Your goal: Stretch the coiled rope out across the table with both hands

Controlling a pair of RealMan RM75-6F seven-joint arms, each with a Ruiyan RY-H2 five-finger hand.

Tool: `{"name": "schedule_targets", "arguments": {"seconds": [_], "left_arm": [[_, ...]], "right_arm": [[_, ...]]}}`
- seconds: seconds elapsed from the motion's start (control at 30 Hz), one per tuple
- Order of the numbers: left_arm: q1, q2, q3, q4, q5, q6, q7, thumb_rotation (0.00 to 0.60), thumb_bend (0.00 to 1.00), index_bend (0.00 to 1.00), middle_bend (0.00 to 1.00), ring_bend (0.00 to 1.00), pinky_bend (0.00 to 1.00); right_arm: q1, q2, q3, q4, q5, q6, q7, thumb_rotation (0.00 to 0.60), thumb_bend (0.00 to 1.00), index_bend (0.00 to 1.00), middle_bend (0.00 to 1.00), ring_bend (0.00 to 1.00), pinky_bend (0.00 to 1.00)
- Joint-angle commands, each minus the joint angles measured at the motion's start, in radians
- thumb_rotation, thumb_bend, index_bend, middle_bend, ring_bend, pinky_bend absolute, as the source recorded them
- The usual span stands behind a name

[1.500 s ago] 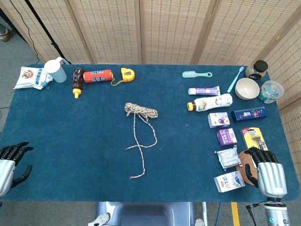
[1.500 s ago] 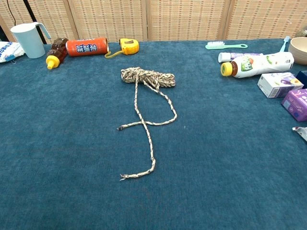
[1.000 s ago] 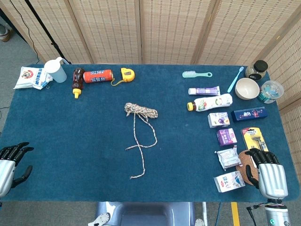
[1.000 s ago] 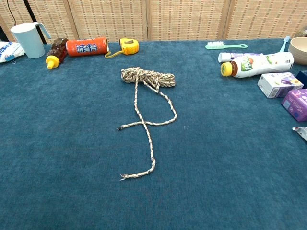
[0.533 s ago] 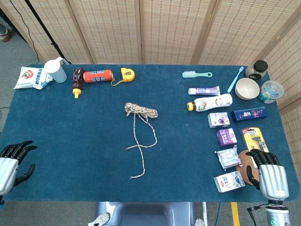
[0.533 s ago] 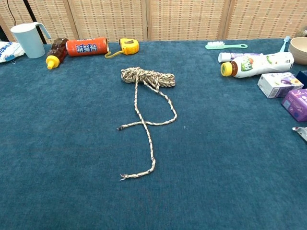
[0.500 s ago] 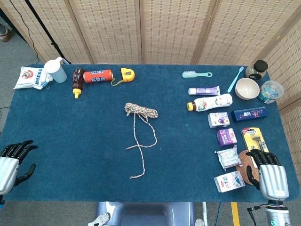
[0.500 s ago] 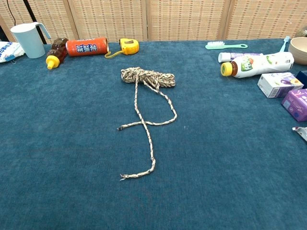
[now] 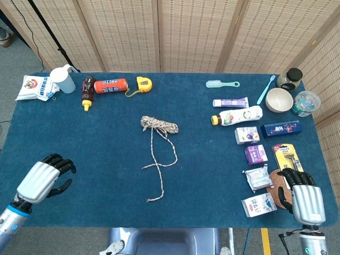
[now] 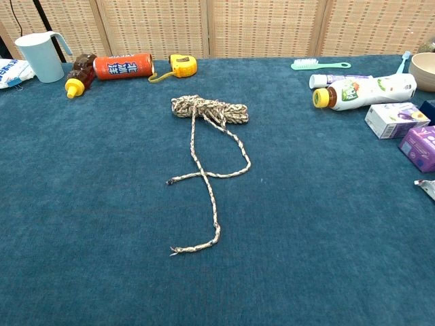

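Blue felt is covering the table (image 9: 95, 138), and the rope (image 9: 159, 150) is lying near the middle of it, touched by neither hand. Its coiled bundle is sitting toward the upper centre of the head view, and two loose strands are trailing down from it toward the lower edge: one is curving round into a loop whose end is crossing the other strand, while the longer one is running down and hooking left at its frayed tip. In the chest view the rope (image 10: 207, 153) is showing the same layout, the bundle at upper centre and the tail ending at lower centre.

At the lower left of the head view the left hand (image 9: 43, 180) is hovering over the felt, well apart from the rope and left of its tail end. It is holding nothing, its dark fingers (image 9: 62, 165) bending forward with gaps between them. At the lower right corner the right hand (image 9: 303, 197) is sitting farther from the rope on the opposite side, empty, with fingers pointing up the frame and slightly separated. Neither hand is appearing in the chest view.

Along the upper left an orange bottle (image 9: 110, 85) and a yellow tape measure (image 9: 143, 83) are lying side by side, above the bundle.
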Motion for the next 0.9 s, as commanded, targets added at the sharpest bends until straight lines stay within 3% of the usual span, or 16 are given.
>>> {"name": "schedule_targets", "arguments": {"seconds": [0.03, 0.5, 0.6, 0.73, 0.9], "left_arm": [[-0.081, -0.02, -0.011, 0.015, 0.053, -0.069, -0.039, 0.6, 0.35, 0.48, 0.44, 0.43, 0.3], [-0.351, -0.16, -0.004, 0.129, 0.202, -0.269, -0.073, 0.6, 0.35, 0.4, 0.4, 0.39, 0.3], [-0.387, -0.206, -0.01, 0.145, 0.202, -0.301, -0.032, 0.6, 0.35, 0.4, 0.34, 0.31, 0.29], [-0.418, -0.277, -0.022, 0.16, 0.179, -0.345, 0.034, 0.6, 0.35, 0.4, 0.24, 0.16, 0.2], [-0.446, -0.359, -0.035, 0.18, 0.132, -0.386, 0.091, 0.6, 0.35, 0.42, 0.18, 0.08, 0.13]], "right_arm": [[0.003, -0.001, 0.001, -0.004, 0.002, -0.004, -0.005, 0.6, 0.49, 0.32, 0.31, 0.31, 0.25], [0.015, -0.007, 0.009, -0.02, 0.015, -0.022, -0.037, 0.6, 0.5, 0.32, 0.31, 0.31, 0.25], [0.014, -0.007, 0.009, -0.02, 0.019, -0.022, -0.038, 0.6, 0.49, 0.32, 0.31, 0.31, 0.25], [0.013, -0.006, 0.011, -0.017, 0.026, -0.023, -0.034, 0.6, 0.49, 0.32, 0.31, 0.31, 0.25], [0.014, -0.002, 0.013, -0.014, 0.028, -0.022, -0.029, 0.6, 0.49, 0.32, 0.31, 0.31, 0.26]]}}
